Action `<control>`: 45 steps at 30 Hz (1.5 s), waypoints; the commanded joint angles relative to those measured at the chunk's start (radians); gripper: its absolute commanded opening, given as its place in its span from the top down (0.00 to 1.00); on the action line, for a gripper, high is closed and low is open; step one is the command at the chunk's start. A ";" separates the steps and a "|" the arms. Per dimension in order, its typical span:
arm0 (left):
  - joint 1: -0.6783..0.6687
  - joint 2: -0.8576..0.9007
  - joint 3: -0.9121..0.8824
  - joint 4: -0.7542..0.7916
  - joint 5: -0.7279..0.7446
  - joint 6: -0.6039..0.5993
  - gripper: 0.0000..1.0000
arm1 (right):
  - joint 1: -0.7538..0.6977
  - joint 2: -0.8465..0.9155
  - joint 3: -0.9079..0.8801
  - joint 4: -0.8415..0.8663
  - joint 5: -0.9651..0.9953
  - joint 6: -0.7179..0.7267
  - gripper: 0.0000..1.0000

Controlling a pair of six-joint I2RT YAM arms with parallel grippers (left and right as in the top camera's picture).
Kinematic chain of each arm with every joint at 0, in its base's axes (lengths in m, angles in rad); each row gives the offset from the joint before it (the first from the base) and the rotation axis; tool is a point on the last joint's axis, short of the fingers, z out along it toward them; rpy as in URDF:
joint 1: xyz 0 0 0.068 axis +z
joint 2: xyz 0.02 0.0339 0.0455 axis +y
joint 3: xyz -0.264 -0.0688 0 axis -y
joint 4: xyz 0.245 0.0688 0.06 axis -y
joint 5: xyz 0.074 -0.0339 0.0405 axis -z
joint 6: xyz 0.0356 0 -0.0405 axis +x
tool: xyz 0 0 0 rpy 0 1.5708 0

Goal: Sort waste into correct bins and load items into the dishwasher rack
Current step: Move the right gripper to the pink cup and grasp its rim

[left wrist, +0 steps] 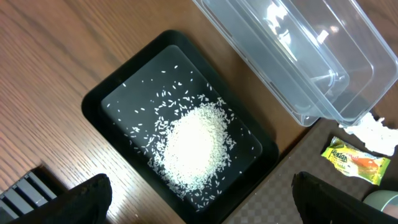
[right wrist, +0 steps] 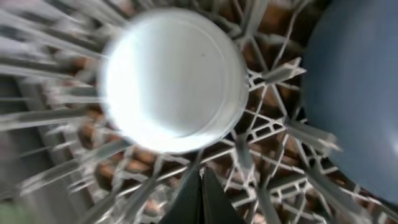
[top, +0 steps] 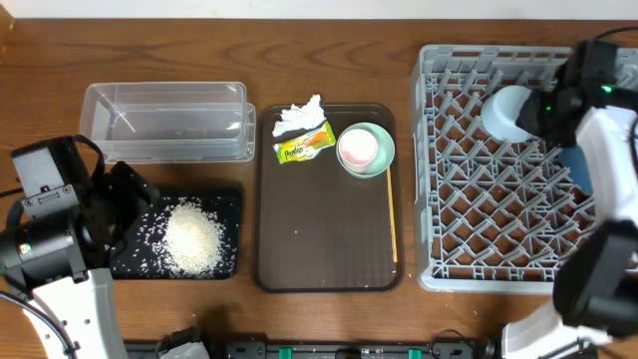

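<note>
Overhead, the rice heap (top: 192,239) lies in the black tray (top: 227,199), which sits just in front of the clear tub (top: 164,120). The tissue (top: 297,118), snack wrapper (top: 303,147), and pink cup (top: 358,147) nested in the pale-green bowl (top: 383,158) wait on the brown serving tray (top: 324,234). The wooden stick (top: 393,224) lies along its right rim. The right tool (top: 540,108) hangs over the rack (top: 469,199), beside the light-blue bowl (top: 506,112).

In the left wrist view, the left tool (left wrist: 202,202) is spread wide above the tray and grips nothing. Its 2 fingers (left wrist: 87,199) frame the rice.

The right wrist view is blurred. The bowl rests base-up among the pegs, probably so that it drains, next to the dark-blue dish (right wrist: 354,93). The right tool's fingers (right wrist: 211,199) seem pressed together and clear of the bowl.

I judge 2 items racked, with the sorting barely begun.
</note>
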State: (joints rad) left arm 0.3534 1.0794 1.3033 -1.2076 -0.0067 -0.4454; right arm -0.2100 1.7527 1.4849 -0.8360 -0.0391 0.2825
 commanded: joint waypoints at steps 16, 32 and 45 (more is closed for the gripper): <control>0.005 0.000 0.010 -0.003 -0.005 -0.001 0.05 | 0.375 -0.335 0.007 0.103 -0.380 -0.043 0.20; 0.005 0.000 0.010 -0.003 -0.005 -0.001 0.05 | 0.848 0.101 0.007 0.167 0.189 0.074 0.43; 0.005 0.000 0.010 -0.003 -0.005 -0.001 0.05 | 0.853 0.218 0.007 0.193 0.154 0.151 0.67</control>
State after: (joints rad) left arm 0.3534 1.0794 1.3033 -1.2076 -0.0067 -0.4454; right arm 0.6395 1.9450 1.4910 -0.6456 0.1051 0.4072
